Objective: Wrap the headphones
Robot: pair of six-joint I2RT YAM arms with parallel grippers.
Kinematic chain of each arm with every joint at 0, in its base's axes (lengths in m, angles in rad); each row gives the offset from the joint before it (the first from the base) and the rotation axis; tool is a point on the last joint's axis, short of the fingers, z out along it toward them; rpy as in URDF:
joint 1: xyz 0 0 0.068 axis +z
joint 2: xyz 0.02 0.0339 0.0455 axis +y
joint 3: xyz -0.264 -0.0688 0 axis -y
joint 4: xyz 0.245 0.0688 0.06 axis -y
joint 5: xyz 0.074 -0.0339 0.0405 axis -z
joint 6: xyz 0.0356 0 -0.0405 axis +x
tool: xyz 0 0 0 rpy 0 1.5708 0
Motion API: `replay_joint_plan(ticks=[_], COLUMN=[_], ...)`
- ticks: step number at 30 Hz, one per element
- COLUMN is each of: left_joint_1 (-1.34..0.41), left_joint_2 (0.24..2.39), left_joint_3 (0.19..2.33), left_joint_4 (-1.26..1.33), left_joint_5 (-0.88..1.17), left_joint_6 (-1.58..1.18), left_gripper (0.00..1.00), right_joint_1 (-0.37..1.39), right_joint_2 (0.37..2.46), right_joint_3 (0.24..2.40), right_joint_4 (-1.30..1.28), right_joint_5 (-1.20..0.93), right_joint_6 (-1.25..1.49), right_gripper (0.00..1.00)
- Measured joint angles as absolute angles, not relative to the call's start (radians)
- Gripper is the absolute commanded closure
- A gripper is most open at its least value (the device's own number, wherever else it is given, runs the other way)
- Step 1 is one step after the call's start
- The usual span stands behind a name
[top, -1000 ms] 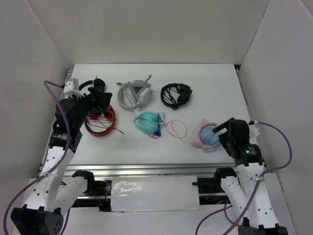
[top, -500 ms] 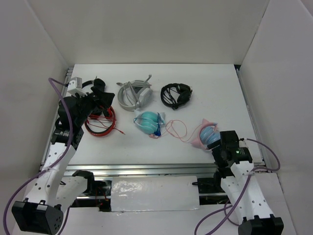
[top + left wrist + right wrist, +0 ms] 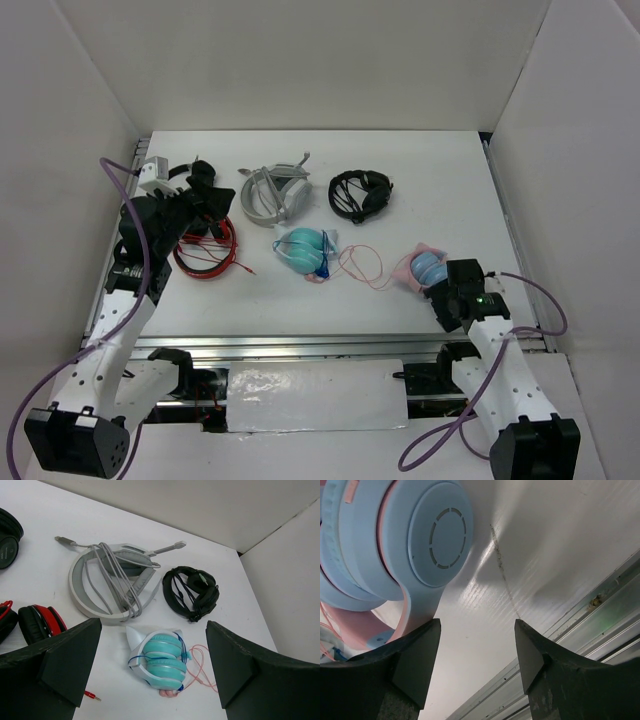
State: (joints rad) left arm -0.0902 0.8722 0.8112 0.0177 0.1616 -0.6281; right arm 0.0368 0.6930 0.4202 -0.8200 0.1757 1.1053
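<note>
The headphones (image 3: 425, 270), with a pink headband and light blue ear cups, lie on the white table at the right front. Their thin pink-red cable (image 3: 362, 265) trails loose to the left toward the teal pair. My right gripper (image 3: 447, 295) is open and empty, low just in front of and to the right of them. In the right wrist view the blue cups (image 3: 415, 540) fill the upper left, beyond my right gripper (image 3: 477, 652). My left gripper (image 3: 200, 195) is open and empty at the far left; in its wrist view the gripper (image 3: 155, 672) frames the teal pair.
A teal wrapped pair (image 3: 305, 248) lies mid-table. A grey-white headset (image 3: 272, 193) and a black wrapped pair (image 3: 360, 193) lie behind it. A red-and-black pair (image 3: 205, 248) lies under my left arm. The table's metal rail (image 3: 300, 345) runs along the front, with white walls around.
My right arm has pulled back and dropped toward the front edge, to the near right of the headphones. The headphones shifted slightly. My left arm has barely moved.
</note>
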Motion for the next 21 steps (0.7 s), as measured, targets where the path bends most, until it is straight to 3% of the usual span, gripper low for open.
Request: replay_joint_plan(ticks=[14, 21], left_joint_1=[-0.090, -0.090], left_joint_2=[0.901, 0.900], left_joint_3=[0.811, 0.811], left_joint_4=[0.029, 0.029], left_joint_5=[0.164, 0.162], left_joint_6=[-0.604, -0.602], left_gripper=[0.01, 0.01], right_joint_1=[0.037, 0.037], right_joint_2=[0.547, 0.588], right_joint_3=[0.432, 0.432], right_joint_4=[-0.811, -0.764], right_joint_5=[0.065, 0.074], right_joint_6=[1.016, 1.032], right_gripper=[0.22, 0.19])
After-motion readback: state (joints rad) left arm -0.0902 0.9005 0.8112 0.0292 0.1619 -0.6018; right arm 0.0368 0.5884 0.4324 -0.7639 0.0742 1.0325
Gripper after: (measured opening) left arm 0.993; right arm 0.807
